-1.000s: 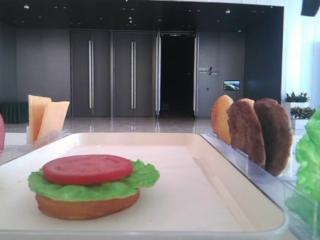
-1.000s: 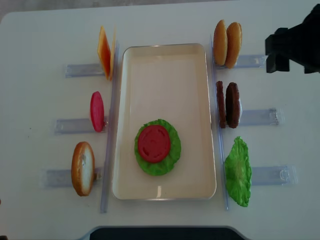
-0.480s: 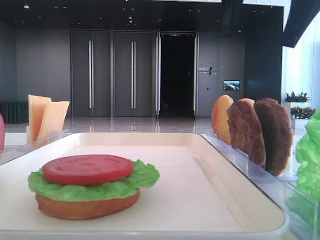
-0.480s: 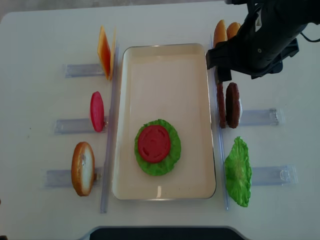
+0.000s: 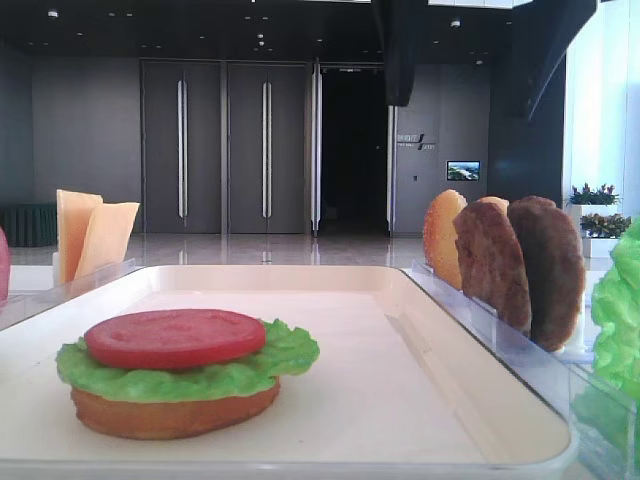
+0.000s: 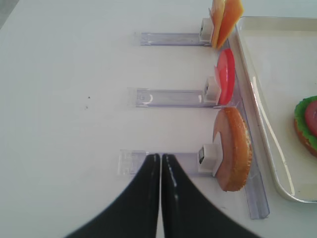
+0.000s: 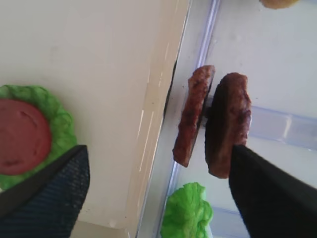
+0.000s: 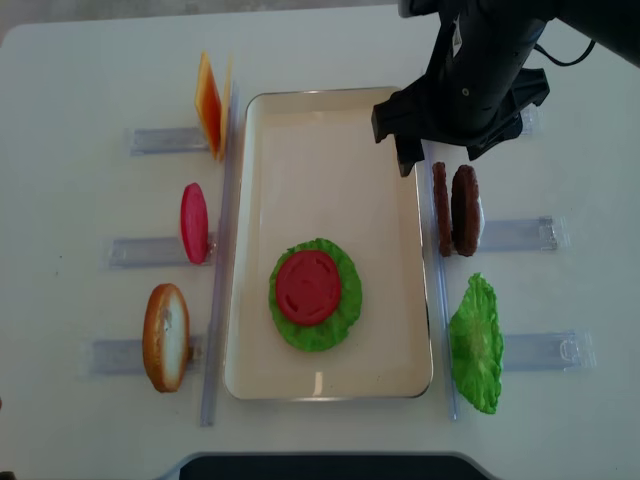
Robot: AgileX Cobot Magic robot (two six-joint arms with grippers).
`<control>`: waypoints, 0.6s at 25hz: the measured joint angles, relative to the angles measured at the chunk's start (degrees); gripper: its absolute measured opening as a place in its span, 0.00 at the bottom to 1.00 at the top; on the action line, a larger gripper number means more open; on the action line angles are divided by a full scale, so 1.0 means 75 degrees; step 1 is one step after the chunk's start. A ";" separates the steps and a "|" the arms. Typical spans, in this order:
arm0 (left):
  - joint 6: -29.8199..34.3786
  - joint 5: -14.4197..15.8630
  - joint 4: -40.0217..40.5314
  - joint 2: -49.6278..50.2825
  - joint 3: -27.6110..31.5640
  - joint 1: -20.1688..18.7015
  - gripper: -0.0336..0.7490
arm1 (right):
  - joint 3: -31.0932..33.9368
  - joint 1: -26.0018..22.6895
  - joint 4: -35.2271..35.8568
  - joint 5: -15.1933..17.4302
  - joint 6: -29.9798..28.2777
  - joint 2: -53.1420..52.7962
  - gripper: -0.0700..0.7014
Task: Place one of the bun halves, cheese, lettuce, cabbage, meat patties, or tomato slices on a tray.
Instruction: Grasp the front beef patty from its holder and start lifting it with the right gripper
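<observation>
The cream-white tray (image 8: 330, 130) lies mid-table and holds a stack of a bun half (image 5: 170, 412), lettuce (image 8: 345, 310) and a tomato slice (image 8: 309, 287). Two meat patties (image 8: 455, 210) stand on edge in a clear holder just right of the tray. My right gripper (image 8: 440, 155) hovers open above the patties' far end and the tray's right rim. In the right wrist view its wide-apart fingers (image 7: 49, 198) frame the patties (image 7: 213, 124), touching nothing. My left gripper (image 6: 161, 156) is shut and empty off to the left of a clear holder and its standing bun half (image 6: 233, 148).
On the left, clear holders carry cheese slices (image 8: 210, 105), a red tomato slice (image 8: 194, 222) and a bun half (image 8: 166, 337). A lettuce leaf (image 8: 476, 343) stands at the right front. Another bun (image 5: 443, 238) stands behind the patties, hidden under my right arm from above.
My right arm has swung in from the right edge to above the patties and the tray's right rim, covering the far buns. Its jaws stay wide. The left gripper has not moved.
</observation>
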 joint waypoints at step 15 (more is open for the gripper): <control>0.0008 0.0000 0.0000 0.0000 0.0000 0.0000 0.04 | -0.0001 0.0000 0.0013 0.0207 -0.0007 0.0545 0.84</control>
